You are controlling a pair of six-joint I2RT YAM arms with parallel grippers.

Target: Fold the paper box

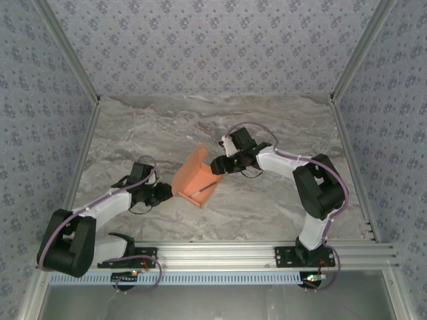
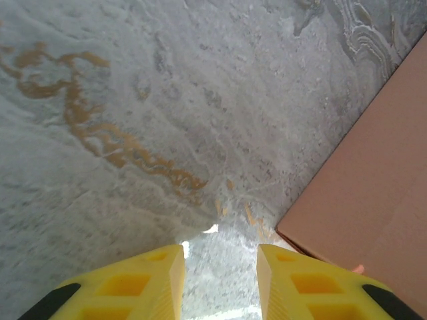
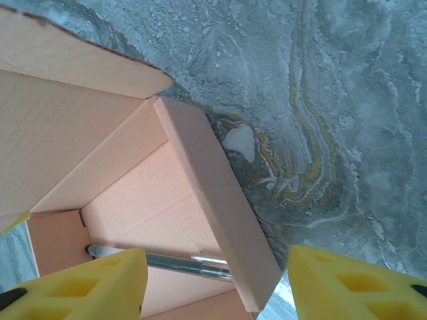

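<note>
Flanking the box point(image 1: 195, 179), left gripper point(image 2: 220, 261) and right gripper point(image 3: 213, 267) stood spread, empty, probably to steady it for folding.

Matt cardbd paper box point(image 1: 193, 173), marbled table point(image 1: 267, 120).

Top external: high on the near side, angled down over the whole grey marbled counter point(image 1: 267, 127). Wrist views: very close, looking down at counter. All three share the salmon-orange thin cardboard box point(image 1: 193, 177).
</note>
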